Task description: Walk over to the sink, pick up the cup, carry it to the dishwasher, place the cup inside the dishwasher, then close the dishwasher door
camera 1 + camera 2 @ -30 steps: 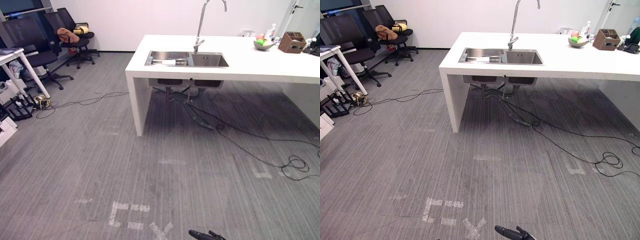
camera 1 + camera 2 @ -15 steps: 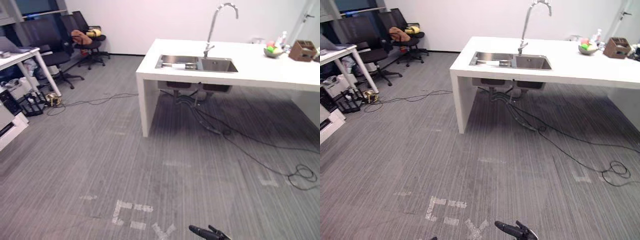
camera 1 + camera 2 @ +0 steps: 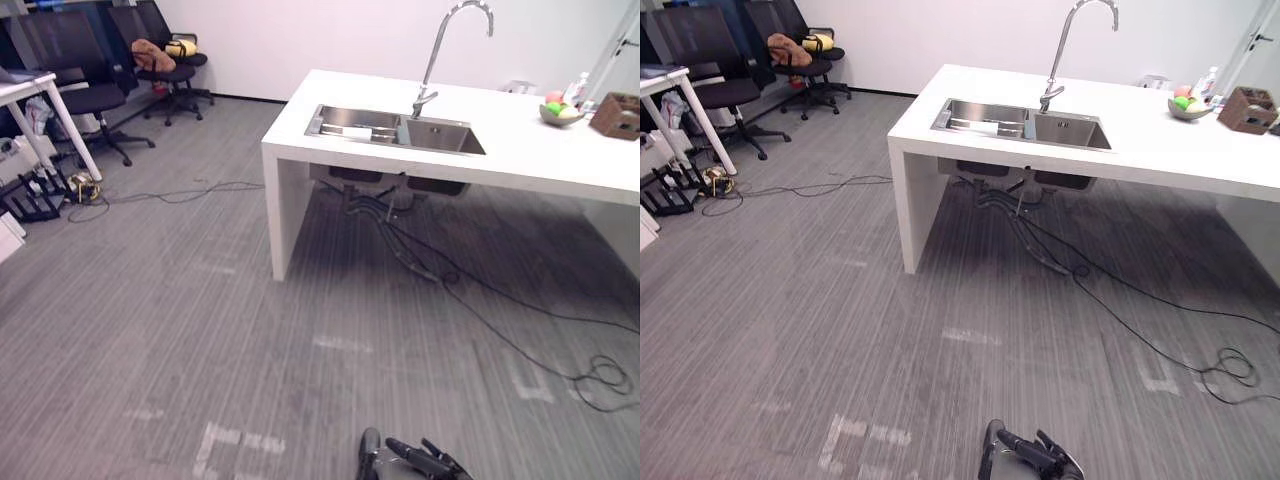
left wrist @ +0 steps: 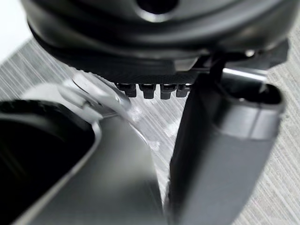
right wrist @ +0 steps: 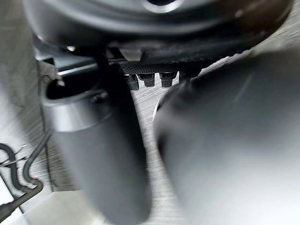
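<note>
A steel double sink with a tall curved tap is set into a white counter across the room, ahead and to the right. From here the basin rims hide most of the basins' insides. My right hand hangs low at the picture's bottom edge over the carpet, its fingers relaxed and holding nothing. In the right wrist view that hand shows a straight thumb over the floor. In the left wrist view my left hand also hangs open and empty, thumb standing out.
A fruit bowl and a brown box stand at the counter's far right. Black office chairs and a white desk are at the far left. Cables trail across the grey carpet under and beside the counter. Tape marks lie near me.
The whole view has shifted: the camera has moved, and the counter and sink look nearer and larger. More of my right hand shows at the bottom edge.
</note>
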`<state>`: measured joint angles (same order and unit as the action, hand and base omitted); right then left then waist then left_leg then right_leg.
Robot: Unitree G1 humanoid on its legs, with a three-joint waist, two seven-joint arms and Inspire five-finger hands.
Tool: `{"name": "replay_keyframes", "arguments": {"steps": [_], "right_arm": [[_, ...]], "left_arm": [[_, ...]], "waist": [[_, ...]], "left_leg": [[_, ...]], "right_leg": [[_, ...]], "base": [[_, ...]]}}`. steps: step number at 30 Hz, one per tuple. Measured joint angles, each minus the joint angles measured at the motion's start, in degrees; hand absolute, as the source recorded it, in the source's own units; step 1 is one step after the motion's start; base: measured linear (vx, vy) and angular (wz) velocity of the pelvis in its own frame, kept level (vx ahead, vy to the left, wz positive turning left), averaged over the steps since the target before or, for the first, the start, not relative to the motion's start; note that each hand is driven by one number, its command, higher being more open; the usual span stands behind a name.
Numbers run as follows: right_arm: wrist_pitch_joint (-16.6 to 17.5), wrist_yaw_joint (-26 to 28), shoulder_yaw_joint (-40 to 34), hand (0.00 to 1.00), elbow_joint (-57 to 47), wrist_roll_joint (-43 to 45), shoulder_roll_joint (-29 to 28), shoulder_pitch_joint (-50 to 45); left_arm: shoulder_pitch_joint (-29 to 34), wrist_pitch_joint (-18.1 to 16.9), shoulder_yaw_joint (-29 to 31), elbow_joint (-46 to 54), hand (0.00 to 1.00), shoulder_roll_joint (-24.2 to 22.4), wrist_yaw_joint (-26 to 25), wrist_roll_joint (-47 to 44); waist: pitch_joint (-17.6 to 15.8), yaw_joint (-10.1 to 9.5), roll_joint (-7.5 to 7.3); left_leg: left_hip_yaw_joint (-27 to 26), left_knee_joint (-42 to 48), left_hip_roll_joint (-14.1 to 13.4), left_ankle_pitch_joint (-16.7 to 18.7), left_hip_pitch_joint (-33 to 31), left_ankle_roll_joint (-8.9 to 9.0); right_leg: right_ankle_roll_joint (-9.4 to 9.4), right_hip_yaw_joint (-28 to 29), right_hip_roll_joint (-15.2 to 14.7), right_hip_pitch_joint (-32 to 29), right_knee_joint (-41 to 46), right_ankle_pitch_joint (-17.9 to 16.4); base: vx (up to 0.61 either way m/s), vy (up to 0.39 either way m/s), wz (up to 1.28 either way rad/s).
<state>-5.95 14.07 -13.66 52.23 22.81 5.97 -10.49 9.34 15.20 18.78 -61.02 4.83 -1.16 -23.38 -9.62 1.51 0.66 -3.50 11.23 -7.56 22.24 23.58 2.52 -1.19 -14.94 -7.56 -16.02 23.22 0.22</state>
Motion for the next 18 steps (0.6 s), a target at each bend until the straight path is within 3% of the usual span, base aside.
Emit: {"name": "replay_keyframes", "arguments": {"steps": [1, 2, 4, 5, 6, 7, 9, 11, 12, 14, 15, 16, 17, 18], "right_arm": [[-0.4, 0.1, -1.3, 1.00, -0.1, 0.1, 0.0, -0.4], [-0.8, 0.0, -1.5, 1.00, -0.4, 0.0, 0.2, -0.4], [-3.2, -0.2, -1.5, 1.00, -1.5, -0.4, 0.8, -0.2], [-3.5, -0.3, -1.5, 1.00, -1.7, -0.5, 1.0, -0.3], [-4.0, -0.7, -1.3, 1.00, -2.0, -0.5, 1.4, -0.1], [-4.4, -1.2, -0.7, 1.00, -1.9, -0.4, 1.4, 0.5], [-5.1, -2.2, 2.9, 1.00, -2.0, -0.6, 1.3, 1.0], [-5.7, -2.6, 5.3, 1.00, -2.0, -0.4, 1.5, 2.3], [-6.2, -2.6, 7.3, 1.00, -1.9, -0.4, 1.6, 4.3], [-6.4, -2.6, 10.1, 1.00, -1.9, -0.4, 1.4, 7.1], [-6.3, -2.5, 11.1, 1.00, -2.0, -0.4, 1.3, 8.0], [-6.2, -2.4, 11.8, 1.00, -2.2, -0.4, 1.2, 8.0], [-5.9, -1.9, 12.4, 1.00, -2.3, -0.5, 0.9, 7.7], [-5.5, -1.9, 12.7, 1.00, -1.4, -0.6, 0.1, 7.7]], "left_arm": [[0.0, -0.1, 0.1, 0.2, 1.00, -0.6, 0.0, 0.1], [0.0, 0.0, 0.0, 0.2, 1.00, -0.8, 0.0, 0.3], [0.0, -0.6, -0.1, 0.2, 1.00, -1.4, 0.0, 2.8], [0.1, -1.1, -0.1, 0.4, 1.00, -1.6, 0.0, 3.7], [0.1, -3.4, -0.1, 1.8, 1.00, -2.6, -0.1, 6.0], [0.4, -6.3, -0.3, 5.0, 1.00, -3.1, -0.2, 9.4], [0.7, -10.8, -4.8, 11.8, 1.00, -2.7, -2.0, 14.2], [0.8, -14.3, -12.7, 23.2, 1.00, -2.2, -3.9, 16.2], [0.6, -16.8, -16.7, 31.0, 1.00, -1.8, -4.5, 17.4], [-0.1, -20.7, -20.7, 40.0, 1.00, -1.8, -5.5, 18.7], [-0.8, -23.5, -22.8, 44.0, 1.00, -2.3, -7.0, 19.5], [-1.1, -24.7, -23.8, 46.0, 1.00, -2.6, -8.1, 20.3], [-1.3, -27.9, -25.7, 49.6, 1.00, -2.9, -11.1, 22.7], [-2.5, -30.6, -26.8, 50.1, 1.00, -2.5, -13.4, 25.0]], "waist": [[0.3, 0.19, 0.85], [0.7, 0.19, 1.30], [2.1, 0.77, 2.74], [2.3, 0.79, 3.09], [2.4, 0.67, 3.66], [2.1, 0.18, 3.78], [1.6, -0.88, 2.40], [1.2, -2.40, 1.37], [0.7, -3.26, 0.82], [-0.3, -4.07, -0.24], [-0.6, -4.54, 0.02], [-0.4, -4.98, 0.47], [0.2, -5.63, 1.56], [0.6, -5.50, 1.87]], "left_leg": [[-0.1, 3.4, -1.2, -1.7, -0.5, -0.75], [0.0, 5.6, -1.8, -2.8, -1.3, -1.60], [2.1, 18.8, -4.2, -10.4, -7.0, -1.10], [2.6, 23.6, -5.0, -13.9, -9.2, 1.26], [2.8, 34.7, -7.5, -19.6, -15.2, 6.27], [1.6, 44.9, -8.9, -18.4, -20.1, 5.40], [0.4, 51.9, -7.7, -14.5, -26.4, 4.83], [-2.5, 49.1, -4.9, -10.4, -34.7, 2.97], [-5.3, 42.6, -2.9, -8.5, -39.1, 0.54], [-9.8, 27.7, 0.0, -9.2, -42.3, -1.11], [-11.6, 15.6, 0.8, -13.6, -42.6, -0.36], [-11.7, 9.3, 0.9, -16.5, -42.2, 0.19], [-11.6, 2.7, -0.4, -19.3, -42.4, 0.58], [-10.8, 7.4, -0.4, -24.9, -43.0, -2.04]], "right_leg": [[2.61, -1.0, -0.1, -0.3, 4.4, -3.2], [2.81, -1.5, 0.1, -0.2, 5.8, -4.8], [3.31, -2.9, 1.6, 2.2, 7.4, -10.9], [3.22, -3.2, 2.3, 3.4, 6.6, -12.1], [3.57, -3.8, 4.4, 6.9, 3.6, -13.0], [4.60, -3.6, 6.5, 11.9, -0.8, -12.8], [4.82, -2.8, 7.7, 19.4, -7.5, -12.2], [4.47, -1.7, 7.6, 23.7, -12.2, -11.8], [4.21, 0.1, 7.0, 25.4, -14.2, -11.7], [3.99, 3.5, 4.9, 27.9, -15.8, -11.8], [3.30, 5.9, 4.2, 30.6, -17.1, -12.0], [2.28, 7.4, 4.3, 32.1, -18.0, -12.7], [1.05, 10.2, 5.2, 35.5, -19.6, -16.4], [0.91, 11.3, 4.7, 37.7, -19.4, -18.9]], "base": [[0.66, -0.363, 0.35], [0.79, -0.455, 0.25], [0.73, -0.410, 0.15], [0.64, -0.295, 0.15], [0.61, -0.235, 0.00], [0.60, -0.208, -0.09], [0.55, -0.158, -0.22], [0.50, -0.099, -0.37], [0.52, 0.018, -0.84], [0.59, 0.111, -1.03], [0.43, 0.128, -0.96], [0.68, 0.281, -1.24], [0.47, 0.250, -0.90], [0.68, 0.390, -0.77]]}}
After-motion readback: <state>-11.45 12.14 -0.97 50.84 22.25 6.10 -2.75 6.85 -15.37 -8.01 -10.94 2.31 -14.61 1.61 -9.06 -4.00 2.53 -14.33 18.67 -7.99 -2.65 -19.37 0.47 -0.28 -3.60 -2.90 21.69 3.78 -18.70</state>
